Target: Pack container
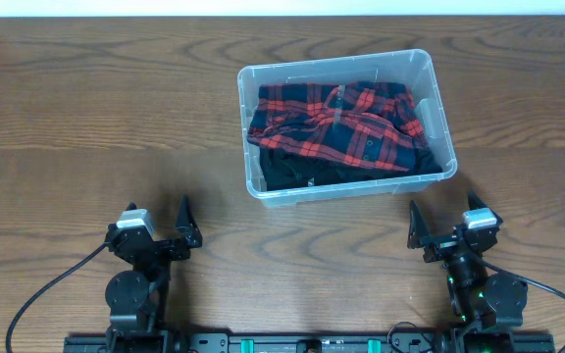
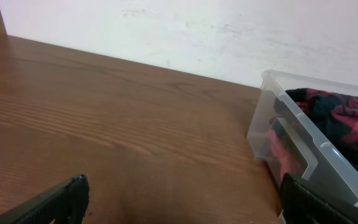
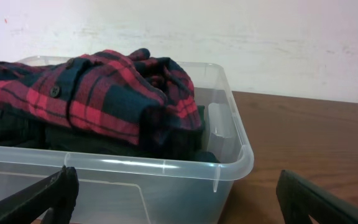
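One clear container (image 1: 361, 187) out there, one plaid shirt (image 1: 346, 123), one black garment (image 1: 292, 172), and two grippers: left gripper (image 1: 156, 222), right gripper (image 1: 444, 222).

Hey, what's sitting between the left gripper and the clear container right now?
Nothing. In the overhead view only bare wooden table lies between the open left gripper and the container; the left wrist view agrees.

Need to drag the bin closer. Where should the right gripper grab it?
On the container, the near right rim corner; bring the right gripper down from above astride the wall: that lip is bare, the plaid shirt piled further left.
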